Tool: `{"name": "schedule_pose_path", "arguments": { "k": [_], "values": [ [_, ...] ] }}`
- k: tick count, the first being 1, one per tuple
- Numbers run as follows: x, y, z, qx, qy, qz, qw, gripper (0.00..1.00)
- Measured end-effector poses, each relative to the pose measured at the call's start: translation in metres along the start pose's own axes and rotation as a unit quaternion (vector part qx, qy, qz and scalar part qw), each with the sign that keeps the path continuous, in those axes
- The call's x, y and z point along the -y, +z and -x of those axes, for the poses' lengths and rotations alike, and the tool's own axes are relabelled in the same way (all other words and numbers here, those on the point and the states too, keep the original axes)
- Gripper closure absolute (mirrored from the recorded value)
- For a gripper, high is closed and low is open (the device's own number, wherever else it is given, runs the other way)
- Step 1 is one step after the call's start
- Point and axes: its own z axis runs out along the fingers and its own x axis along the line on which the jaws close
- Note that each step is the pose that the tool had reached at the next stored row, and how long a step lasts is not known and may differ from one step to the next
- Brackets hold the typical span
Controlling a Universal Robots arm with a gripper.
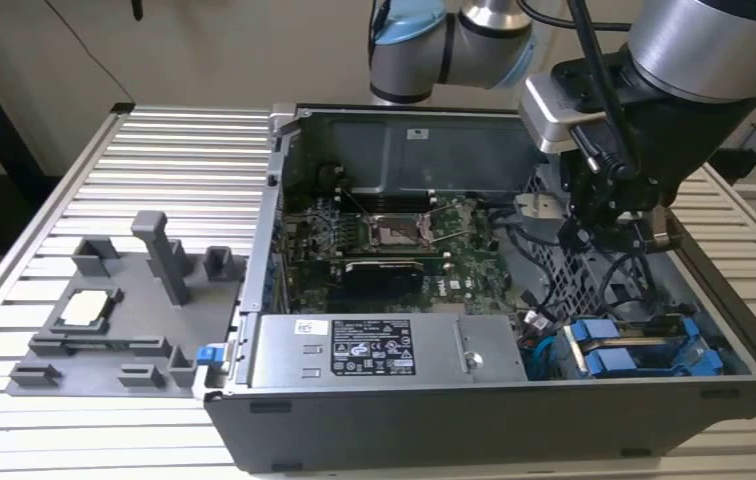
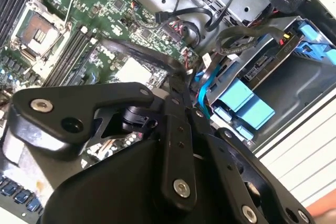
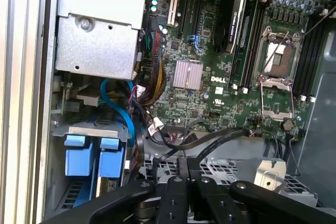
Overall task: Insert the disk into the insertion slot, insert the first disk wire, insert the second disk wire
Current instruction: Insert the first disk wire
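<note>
While the arm (image 1: 712, 40) hangs in from the exterior view's right, I take the scene from the exterior view's left across. On the slatted surface (image 1: 191, 140), at nine o'clock from the open computer case (image 1: 485, 420), stands a grey fixture (image 1: 138, 322) with a small pale square piece (image 1: 89, 307) lying in it. Inside the case, a silver box (image 1: 351, 350) with a white sticker lies along the wall at six o'clock, and the green motherboard (image 1: 392, 235) lies flat beyond it, toward twelve. At about three o'clock from the motherboard the tool (image 1: 602, 232) hangs inside the case, over a tangle of dark leads. In both wrist views its fingers (image 3: 181, 179) are drawn close together, and a flat black cable (image 3: 220, 137) runs across their tips; I cannot tell whether it is pinched between them. The disk (image 1: 632, 350), in its blue frame, sits in the insertion slot (image 1: 554, 268) at about five o'clock from the tool, in the case's corner on the exterior view's right. The tool is well apart from the disk.
</note>
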Motion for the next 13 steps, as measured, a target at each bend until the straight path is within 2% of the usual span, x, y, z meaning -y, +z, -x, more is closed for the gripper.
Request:
{"name": "schedule_pose_path", "arguments": {
  "k": [1,2,8,11,12,13],
  "values": [
    [0.0000,0.0000,0.0000,0.0000,0.000,0.0000,1.0000,0.85],
    [0.0000,0.0000,0.0000,0.0000,0.000,0.0000,1.0000,0.89],
    [0.0002,-0.0020,0.0004,0.0000,0.000,0.0005,1.0000,0.89],
    [0.0003,-0.0027,0.0005,-0.0001,-0.002,0.0010,1.0000,0.88],
    [0.0003,-0.0027,0.0006,-0.0005,-0.004,0.0014,1.0000,0.82],
    [0.0003,-0.0023,0.0009,-0.0007,-0.006,0.0013,1.0000,0.82]
  ]
}}
